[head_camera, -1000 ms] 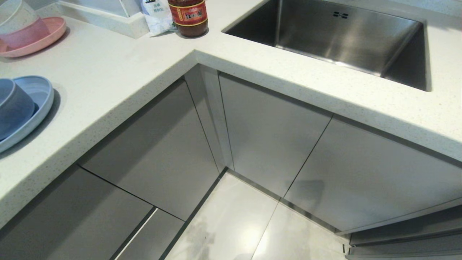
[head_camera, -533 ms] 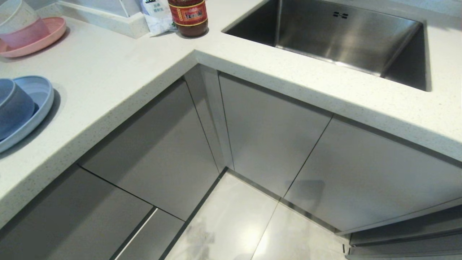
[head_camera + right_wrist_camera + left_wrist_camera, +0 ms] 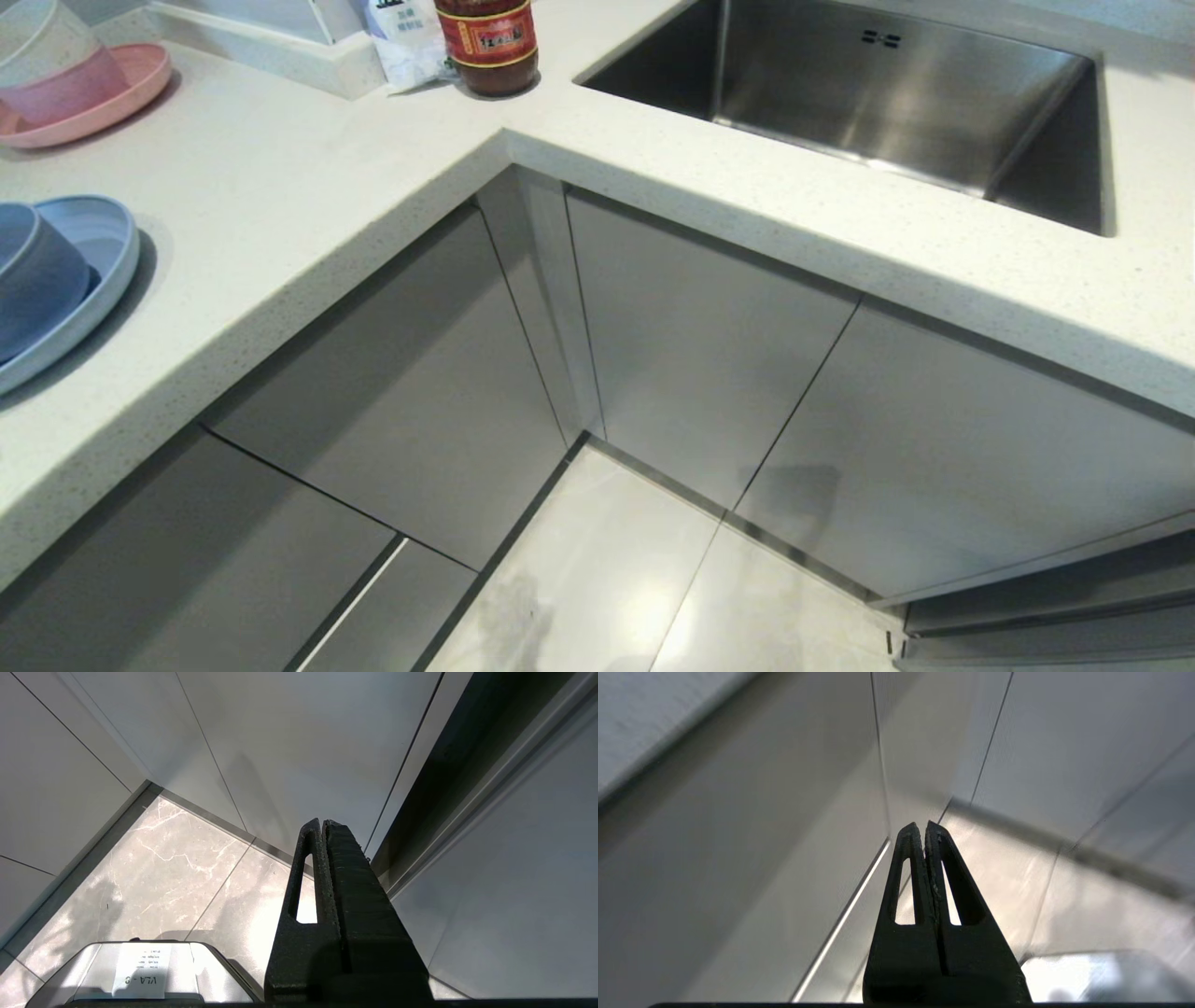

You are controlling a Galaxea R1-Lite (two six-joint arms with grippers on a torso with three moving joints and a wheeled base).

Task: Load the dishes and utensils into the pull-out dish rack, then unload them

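Note:
The light-blue plate (image 3: 105,250) lies on the white counter at the head view's far left edge, and the small light-blue bowl (image 3: 33,280) sits on it. The utensils and the pull-out dish rack are out of view; every grey cabinet front (image 3: 411,392) under the counter looks closed. Neither arm shows in the head view. My left gripper (image 3: 921,825) is shut and empty, low down, pointing at the cabinet fronts and floor. Shut and empty too, my right gripper (image 3: 321,822) hangs low near the cabinet fronts.
A pink plate (image 3: 131,89) with a white-and-pink bowl (image 3: 56,70) stands at the back left. A sauce jar (image 3: 487,42) and a white packet (image 3: 406,42) stand at the counter's inner corner. The steel sink (image 3: 887,103) lies to the right. Pale floor tiles (image 3: 607,579) fill the corner.

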